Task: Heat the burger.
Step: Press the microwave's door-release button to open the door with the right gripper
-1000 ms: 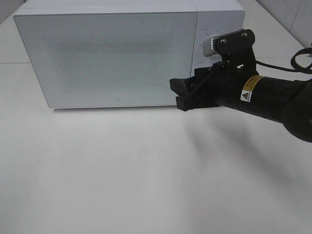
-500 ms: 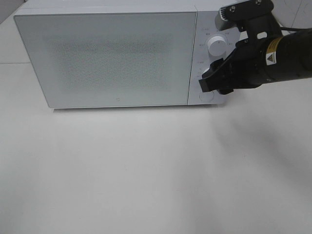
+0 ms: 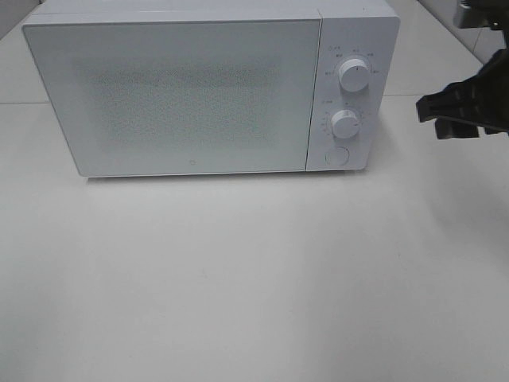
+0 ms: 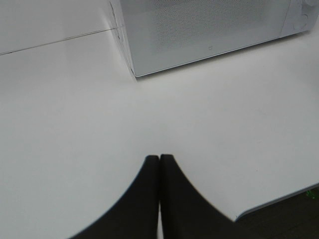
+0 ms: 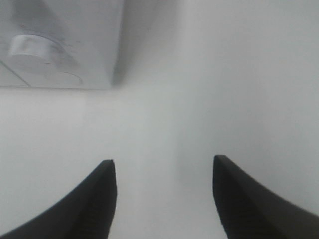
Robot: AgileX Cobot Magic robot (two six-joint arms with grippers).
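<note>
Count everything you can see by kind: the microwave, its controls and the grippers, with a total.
Microwave: 1
Knobs: 2 (upper knob, lower knob)
Round button: 1
Grippers: 2 (left gripper shut, right gripper open)
Total: 6

I take this for a kitchen-style test bench: a white microwave (image 3: 183, 95) with two dials (image 3: 352, 74) stands on a plain white table (image 3: 238, 278), and a tiled wall (image 3: 447, 9) runs behind the microwave's dial end.
</note>
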